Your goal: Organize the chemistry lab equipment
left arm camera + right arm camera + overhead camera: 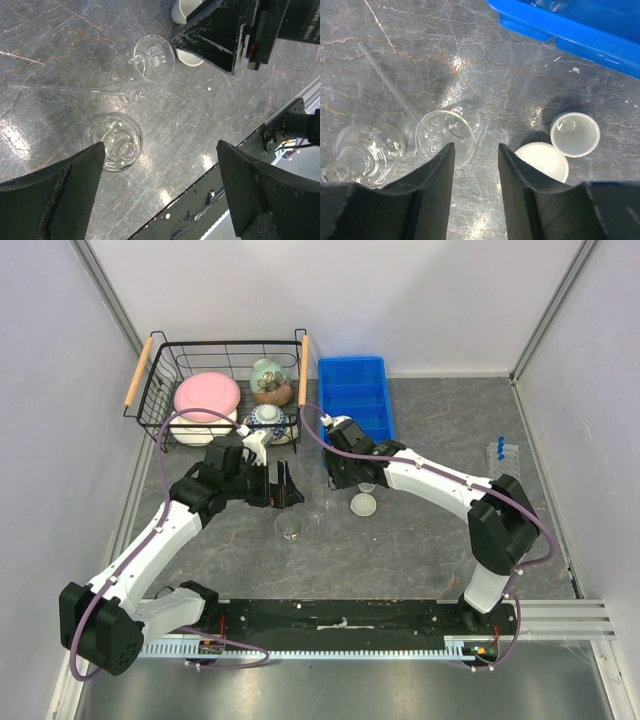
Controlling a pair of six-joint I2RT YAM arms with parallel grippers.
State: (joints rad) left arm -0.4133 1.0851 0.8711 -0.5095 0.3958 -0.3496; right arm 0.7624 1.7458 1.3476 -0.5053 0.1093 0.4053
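The black wire basket (pixel 230 344) with wooden handles and the blue plastic tray (pixel 352 400) are sitting beyond both grippers. The left gripper (pixel 160 145) is hovering with its jaws spread wide, gripping nothing, and a clear round-bodied glass flask (pixel 116 142) is lying just ahead of one fingertip. The right gripper (pixel 476 147) is standing partly parted and empty. A clear glass beaker (pixel 447 132) is lying just ahead of it, and two small white bowl-shaped dishes (pixel 575 134) are lying side by side ahead to its right. A thin glass rod (pixel 385 80) is lying ahead to its left. Clear tubes with blue caps (pixel 503 450) are standing well off to its right.
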